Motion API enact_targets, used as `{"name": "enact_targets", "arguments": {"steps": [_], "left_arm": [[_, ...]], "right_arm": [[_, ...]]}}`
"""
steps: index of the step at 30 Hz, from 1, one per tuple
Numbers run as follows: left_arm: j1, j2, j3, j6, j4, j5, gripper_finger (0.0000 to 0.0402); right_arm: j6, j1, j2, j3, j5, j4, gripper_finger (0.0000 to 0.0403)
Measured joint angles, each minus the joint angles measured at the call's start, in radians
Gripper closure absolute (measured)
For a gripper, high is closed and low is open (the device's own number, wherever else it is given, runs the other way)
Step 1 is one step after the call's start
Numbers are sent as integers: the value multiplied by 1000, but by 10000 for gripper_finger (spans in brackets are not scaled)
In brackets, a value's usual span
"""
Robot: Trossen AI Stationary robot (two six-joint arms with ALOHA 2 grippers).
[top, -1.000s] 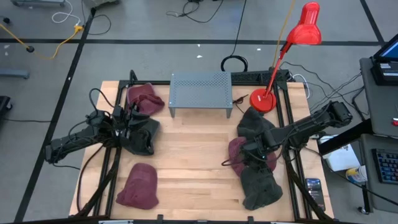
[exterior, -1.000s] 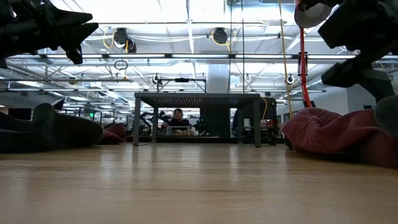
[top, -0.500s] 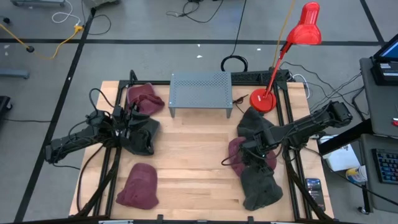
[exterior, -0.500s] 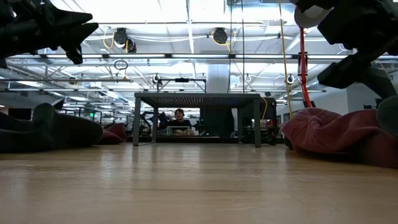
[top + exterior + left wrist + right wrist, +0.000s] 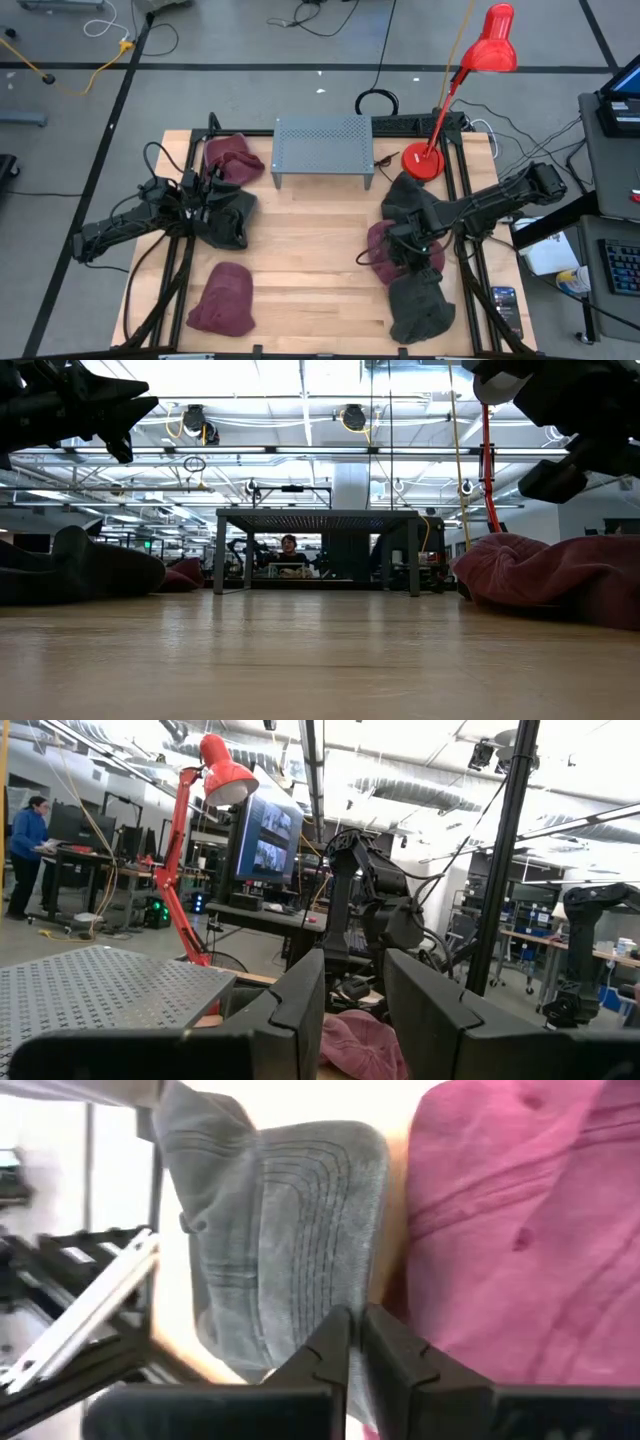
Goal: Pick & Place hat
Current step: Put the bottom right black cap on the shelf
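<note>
Three hats lie at the table's right: a dark one (image 5: 408,198) farthest, a maroon one (image 5: 380,245) in the middle, and a grey hat (image 5: 418,305) nearest, flat on the wood. My right gripper (image 5: 405,260) points down at the seam between the grey hat (image 5: 270,1240) and the maroon hat (image 5: 520,1230), with its fingers shut. At the left, my left gripper (image 5: 213,196) hangs open above another dark hat (image 5: 225,222), with nothing between its fingers (image 5: 300,1010). Two more maroon hats (image 5: 232,158) (image 5: 222,298) lie on the left side. My right gripper closes from above on the grey hat's edge (image 5: 368,1285), on the side next to the maroon hat. The fingertips (image 5: 335,1342) hide the cloth between them, so I cannot tell how many layers they hold. The hat still lies flat on the table.
A grey perforated metal stand (image 5: 322,145) sits at the far middle of the table. A red desk lamp (image 5: 422,162) has its base at the far right. Bare wood (image 5: 310,250) stretches between the two groups of hats. A phone (image 5: 505,300) lies past the right rail.
My right gripper has shut its fingers at the grey hat's edge while staying in the same place. In the low view, the finger that stood at the picture's right edge has drawn out of sight. The grey hat's edge has shifted slightly; no other hat has moved.
</note>
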Motion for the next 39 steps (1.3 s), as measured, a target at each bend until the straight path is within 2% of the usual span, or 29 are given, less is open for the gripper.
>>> {"name": "enact_targets", "arguments": {"steps": [6,14,22,28,39], "left_arm": [[0,0,0,0,0,0,289],[0,0,0,0,0,0,289],[0,0,0,0,0,0,289],[0,0,0,0,0,0,289],[0,0,0,0,0,0,289]], "right_arm": [[33,0,-3,0,-3,0,398],[139,1,-40,0,-80,1,401],[258,1,-212,0,-113,6,402],[394,2,-368,0,-123,86,402],[602,2,-541,0,18,358,403]]}}
